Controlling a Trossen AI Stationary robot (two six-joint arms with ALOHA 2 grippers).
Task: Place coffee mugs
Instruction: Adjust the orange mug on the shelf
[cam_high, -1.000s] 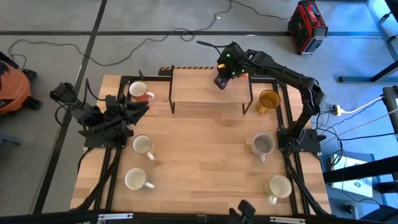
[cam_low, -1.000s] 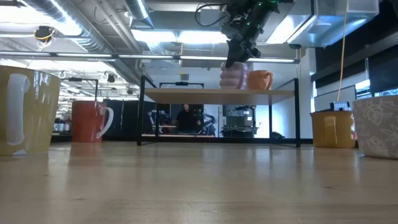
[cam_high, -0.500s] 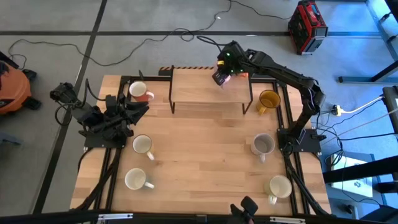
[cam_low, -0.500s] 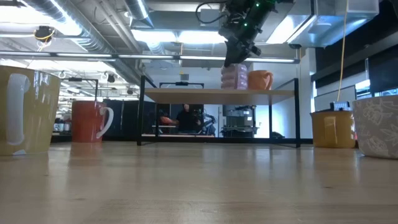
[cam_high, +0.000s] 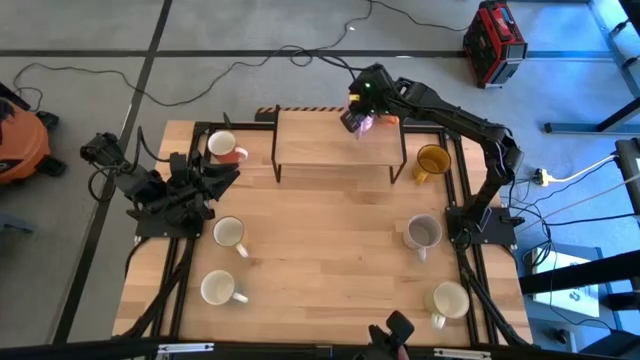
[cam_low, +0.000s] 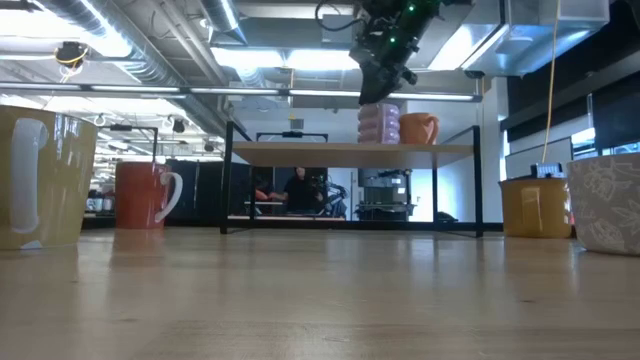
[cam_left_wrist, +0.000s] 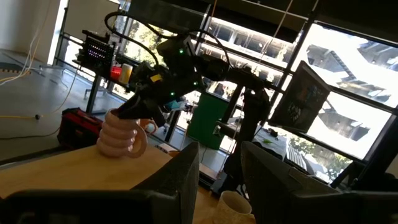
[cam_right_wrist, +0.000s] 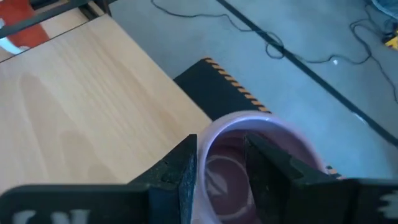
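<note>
The right gripper (cam_low: 377, 95), fingers part-open around the purple mug's (cam_low: 378, 123) rim, has just lowered it onto the shelf (cam_high: 340, 140) (already released), the left gripper (cam_high: 222, 172) idling part-open.

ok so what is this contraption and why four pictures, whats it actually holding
It is a table with two robot arms. One picture looks down from above, one looks level across the tabletop, and one comes from a camera on each arm's wrist. The right hand is over a small raised shelf at the back, its fingers straddling the rim of a purple mug that stands on the shelf beside an orange mug. The left hand waits at the table's left side, holding nothing. Six more mugs stand on the table: a red one, a yellow one, a grey one and three cream ones.
</note>
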